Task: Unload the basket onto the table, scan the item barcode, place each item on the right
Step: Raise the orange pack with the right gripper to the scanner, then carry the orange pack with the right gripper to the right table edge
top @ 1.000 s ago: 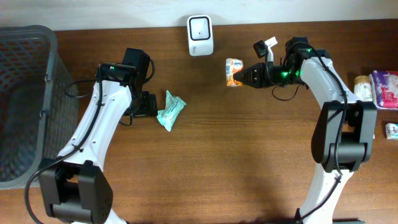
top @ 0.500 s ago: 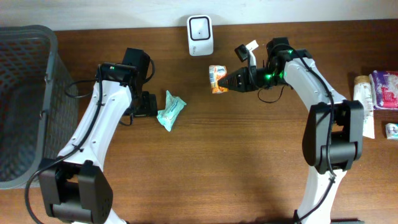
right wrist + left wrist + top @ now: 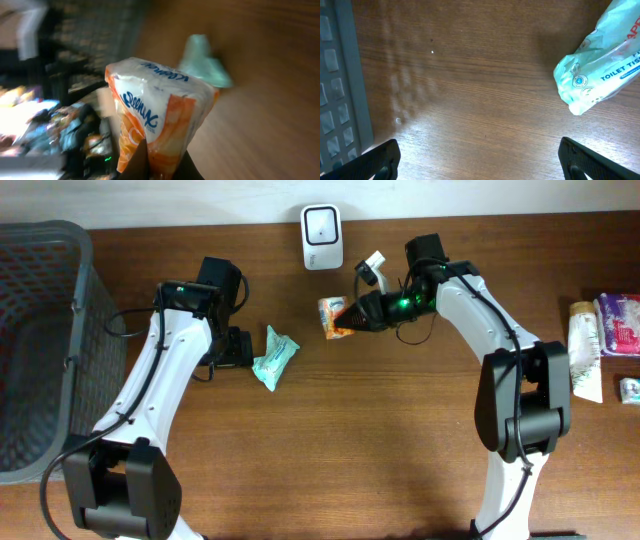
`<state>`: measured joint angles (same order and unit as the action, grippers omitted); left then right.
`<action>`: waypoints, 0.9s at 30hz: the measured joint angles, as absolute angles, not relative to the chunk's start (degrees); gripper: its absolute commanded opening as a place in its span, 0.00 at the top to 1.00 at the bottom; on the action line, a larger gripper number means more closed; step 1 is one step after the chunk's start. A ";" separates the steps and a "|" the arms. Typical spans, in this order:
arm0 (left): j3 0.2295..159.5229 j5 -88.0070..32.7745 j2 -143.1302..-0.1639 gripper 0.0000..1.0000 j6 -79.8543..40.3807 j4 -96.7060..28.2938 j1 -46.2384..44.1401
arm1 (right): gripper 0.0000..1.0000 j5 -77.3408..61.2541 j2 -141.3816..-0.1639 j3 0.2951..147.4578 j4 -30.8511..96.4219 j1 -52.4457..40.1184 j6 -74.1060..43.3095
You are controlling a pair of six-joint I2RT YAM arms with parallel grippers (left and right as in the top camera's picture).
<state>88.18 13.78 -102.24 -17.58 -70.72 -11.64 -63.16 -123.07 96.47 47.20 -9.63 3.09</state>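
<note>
The item is an orange and white Kleenex tissue pack, held above the table just below and to the right of the white scanner. My right gripper is shut on the pack's lower end and points left. No barcode shows on the sides in view. My left gripper hangs open over bare wood with nothing between its fingers. A teal toilet tissue pack lies just to its right.
A dark mesh basket fills the left edge of the table. Several toiletry items, among them a tube and a pink pack, lie at the far right edge. The teal pack shows blurred behind the held item.
My right gripper has carried the Kleenex pack leftward across the table, from right of the scanner to just below its right side. The left arm has not moved.
</note>
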 measured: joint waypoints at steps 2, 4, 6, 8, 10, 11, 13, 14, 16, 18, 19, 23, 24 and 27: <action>88.18 13.80 -102.24 0.01 -17.58 -70.72 -11.64 | 0.96 -46.94 -123.17 100.66 49.23 -10.28 -0.62; 88.18 13.78 -102.24 0.01 -17.58 -70.74 -11.64 | 0.96 -25.82 -123.15 106.56 46.96 -12.71 -2.33; 88.18 13.78 -102.24 0.01 -17.58 -70.67 -11.64 | 0.96 -4.69 -123.17 107.77 37.04 -17.21 2.46; 88.16 13.78 -102.24 0.01 -17.61 -70.89 -11.64 | 0.96 5.85 -124.20 108.07 26.94 -20.64 8.47; 88.16 13.80 -102.24 0.01 -17.58 -70.67 -11.64 | 0.96 10.04 -126.37 107.98 18.57 -21.30 10.79; 88.16 13.78 -102.24 0.01 -17.58 -70.76 -11.64 | 0.96 11.20 -127.22 107.92 14.79 -21.12 11.05; 88.16 13.78 -102.24 0.01 -17.58 -70.67 -11.64 | 0.94 11.79 -127.68 107.77 8.01 -20.97 11.20; 88.16 13.78 -102.24 0.01 -17.61 -70.76 -11.64 | 0.93 11.53 -127.68 107.81 5.45 -20.93 11.22; 88.16 13.78 -102.24 0.01 -17.58 -70.74 -11.64 | 0.93 9.69 -128.40 108.29 3.22 -20.93 11.31; 88.16 13.80 -102.24 0.01 -17.58 -70.74 -11.64 | 0.94 8.67 -132.53 111.22 0.51 -20.93 11.40; 88.16 13.76 -102.24 0.01 -17.58 -70.76 -11.64 | 0.96 8.43 -134.56 111.50 -1.26 -20.93 11.62; 88.16 13.78 -102.24 0.01 -17.58 -70.74 -11.64 | 0.96 8.03 -141.03 111.66 -3.66 -20.93 16.62; 88.16 13.78 -102.24 0.01 -17.58 -70.74 -11.64 | 0.96 7.88 -141.27 111.66 -4.10 -20.95 22.09; 88.16 13.78 -102.24 0.01 -17.58 -70.72 -11.64 | 0.96 7.94 -141.27 111.72 -4.91 -20.93 34.65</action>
<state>88.16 13.78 -102.24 -17.58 -70.72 -11.64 7.94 -141.27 111.72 -4.91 -20.93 34.65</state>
